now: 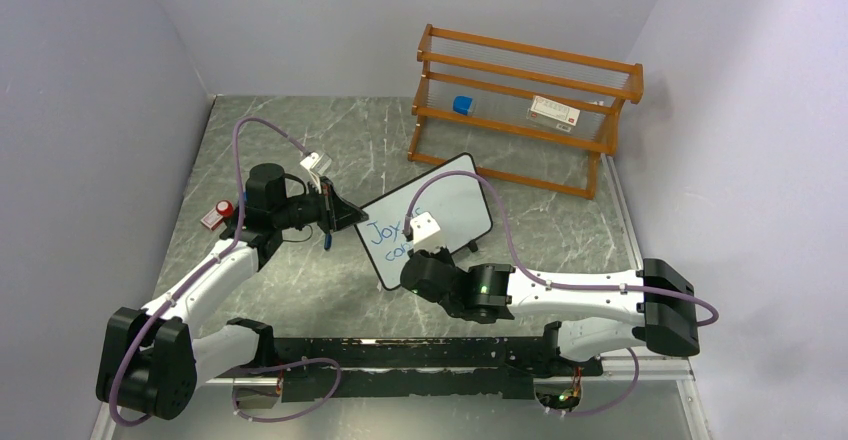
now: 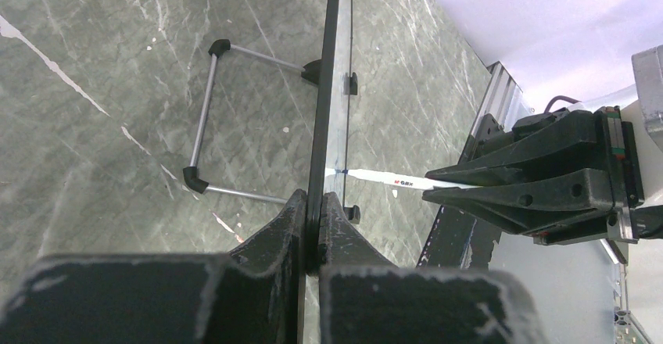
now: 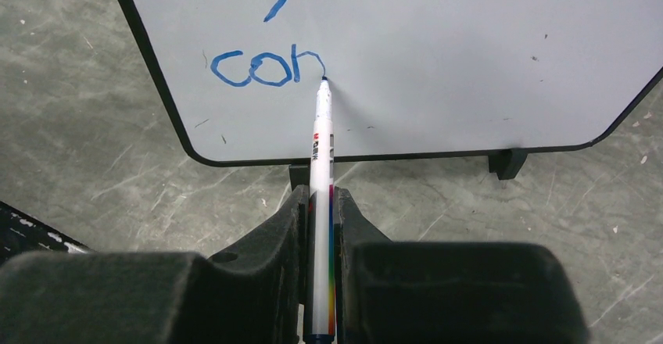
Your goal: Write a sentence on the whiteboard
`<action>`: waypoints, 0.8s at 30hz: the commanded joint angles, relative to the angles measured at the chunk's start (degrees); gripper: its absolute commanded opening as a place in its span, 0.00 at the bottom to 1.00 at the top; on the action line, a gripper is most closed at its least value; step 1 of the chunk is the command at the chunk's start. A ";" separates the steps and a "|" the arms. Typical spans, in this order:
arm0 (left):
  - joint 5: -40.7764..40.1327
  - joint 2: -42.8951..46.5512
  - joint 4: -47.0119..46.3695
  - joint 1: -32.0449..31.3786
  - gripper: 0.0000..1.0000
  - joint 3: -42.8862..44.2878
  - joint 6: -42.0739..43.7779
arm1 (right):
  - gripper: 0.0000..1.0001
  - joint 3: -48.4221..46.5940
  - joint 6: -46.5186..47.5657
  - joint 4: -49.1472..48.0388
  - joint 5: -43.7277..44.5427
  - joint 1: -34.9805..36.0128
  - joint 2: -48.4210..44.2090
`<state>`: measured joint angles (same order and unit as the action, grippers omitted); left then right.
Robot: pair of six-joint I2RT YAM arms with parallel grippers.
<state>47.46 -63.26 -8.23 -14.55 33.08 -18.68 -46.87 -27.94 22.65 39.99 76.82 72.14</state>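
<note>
With right gripper (image 3: 319, 199) clamped shut on marker (image 3: 321, 141), tip touching whiteboard (image 3: 438, 86) standing at centre of table (image 1: 380, 130), and left gripper (image 2: 313, 203) pinched shut on its edge, extend sentence (image 3: 266, 66) past "con" on line 2 using light, steady contact.

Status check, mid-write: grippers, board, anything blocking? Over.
Left gripper shut on whiteboard edge. Right gripper shut on marker, tip touching whiteboard. Sentence stops at "con" on second line, unfinished. Nothing seen blocking the tip.
</note>
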 commanded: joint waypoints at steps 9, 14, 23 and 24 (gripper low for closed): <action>-5.97 -1.07 3.78 0.92 0.05 -0.95 3.43 | 0.00 -0.04 -1.31 1.94 0.73 -0.27 -0.85; -5.89 -1.14 3.81 0.93 0.05 -0.91 3.42 | 0.00 0.23 -0.63 0.87 1.00 -0.31 -3.42; -5.82 -1.06 3.79 0.92 0.05 -0.98 3.47 | 0.00 0.86 0.33 -1.22 1.70 -1.22 -4.10; -5.80 -1.07 3.70 0.92 0.05 -1.00 3.47 | 0.00 0.82 0.42 -1.44 1.57 -1.29 -3.85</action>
<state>47.44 -63.26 -8.23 -14.55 33.08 -18.68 -46.78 -27.92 23.24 40.34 76.12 68.23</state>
